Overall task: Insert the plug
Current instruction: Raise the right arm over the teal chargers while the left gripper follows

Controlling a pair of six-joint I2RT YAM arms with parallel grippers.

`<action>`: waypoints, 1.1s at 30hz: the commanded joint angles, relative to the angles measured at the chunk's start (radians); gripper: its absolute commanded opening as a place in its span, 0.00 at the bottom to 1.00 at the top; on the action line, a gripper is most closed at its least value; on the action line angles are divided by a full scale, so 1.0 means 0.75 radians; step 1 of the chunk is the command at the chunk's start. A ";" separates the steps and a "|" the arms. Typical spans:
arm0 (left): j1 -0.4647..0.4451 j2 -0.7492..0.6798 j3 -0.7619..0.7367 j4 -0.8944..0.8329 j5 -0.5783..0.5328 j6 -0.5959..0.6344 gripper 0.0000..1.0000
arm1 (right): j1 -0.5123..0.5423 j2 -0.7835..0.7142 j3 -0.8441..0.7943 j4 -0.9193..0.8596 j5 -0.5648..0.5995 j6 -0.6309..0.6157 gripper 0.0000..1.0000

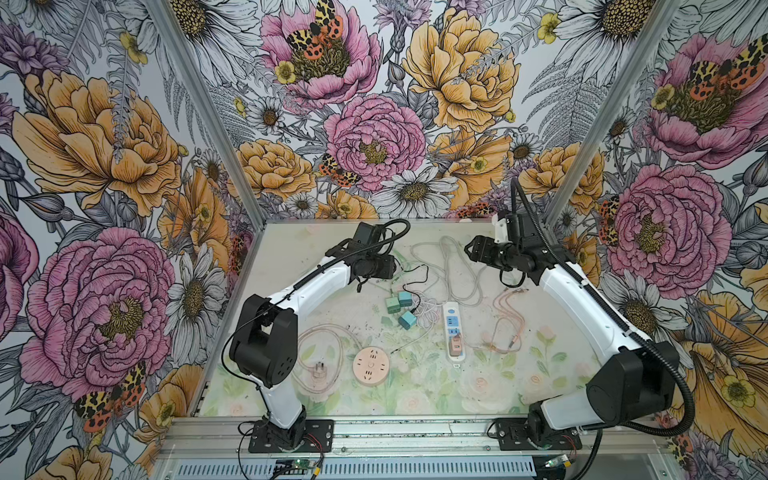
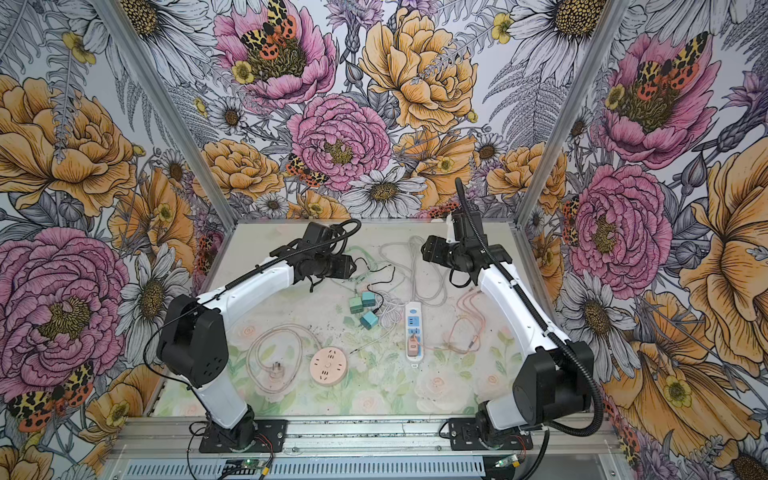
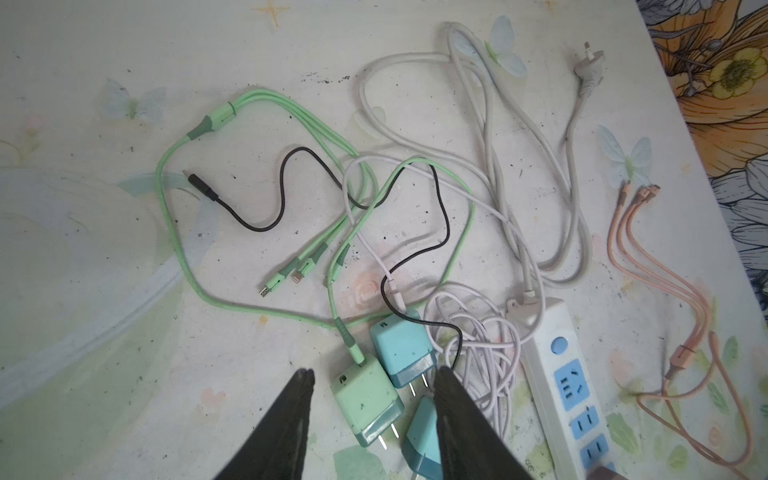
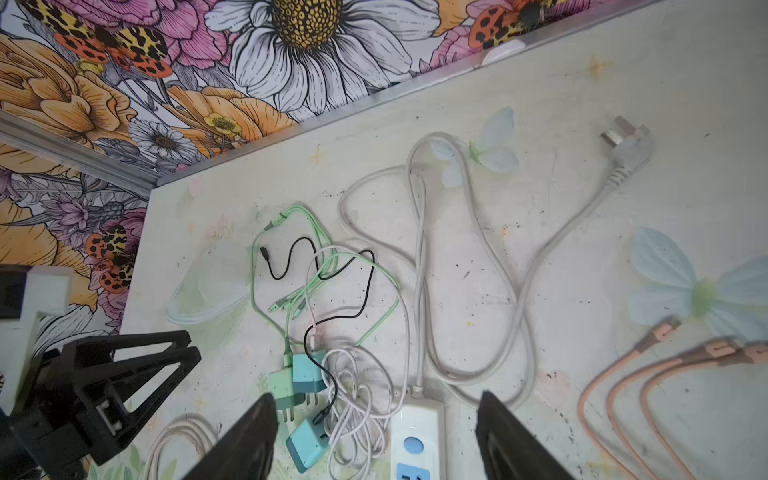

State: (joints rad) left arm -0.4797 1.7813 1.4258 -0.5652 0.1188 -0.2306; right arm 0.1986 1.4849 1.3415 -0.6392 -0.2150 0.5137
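Observation:
Three charger plugs lie mid-table: a green one point(image 3: 365, 399) point(image 1: 392, 304) and two teal ones point(image 3: 401, 349) point(image 1: 407, 320). All have bare prongs. To their right lies a white power strip point(image 1: 453, 322) point(image 3: 569, 382) point(image 4: 417, 432) with blue sockets. A pink plug point(image 1: 456, 345) sits in its near end. My left gripper point(image 3: 374, 372) point(image 1: 390, 268) hovers open behind the chargers. In the left wrist view the green one shows in its gap, untouched. My right gripper point(image 4: 377, 395) point(image 1: 468, 249) hangs open and empty behind the strip.
Green point(image 3: 199, 124), black and white cables tangle behind the chargers. The strip's grey cord loops back to a three-pin plug point(image 4: 623, 141). An orange multi-head cable point(image 1: 509, 324) lies right of the strip. A round pink socket point(image 1: 371, 368) and its corded plug point(image 1: 319, 370) sit front left.

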 commanded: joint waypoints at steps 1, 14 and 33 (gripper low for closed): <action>0.010 0.064 0.073 -0.002 -0.024 0.029 0.49 | -0.007 0.066 -0.019 0.081 -0.050 -0.011 0.74; 0.037 0.181 0.112 -0.003 -0.007 0.062 0.49 | 0.027 0.261 -0.041 0.136 -0.021 0.030 0.67; 0.004 0.280 0.167 -0.001 -0.042 0.059 0.49 | 0.063 0.295 -0.056 0.136 -0.034 0.024 0.67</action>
State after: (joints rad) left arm -0.4690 1.9575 1.5223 -0.5724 0.1120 -0.2047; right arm 0.2298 1.6836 1.3048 -0.5602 -0.2405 0.5327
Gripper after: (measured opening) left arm 0.494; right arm 0.665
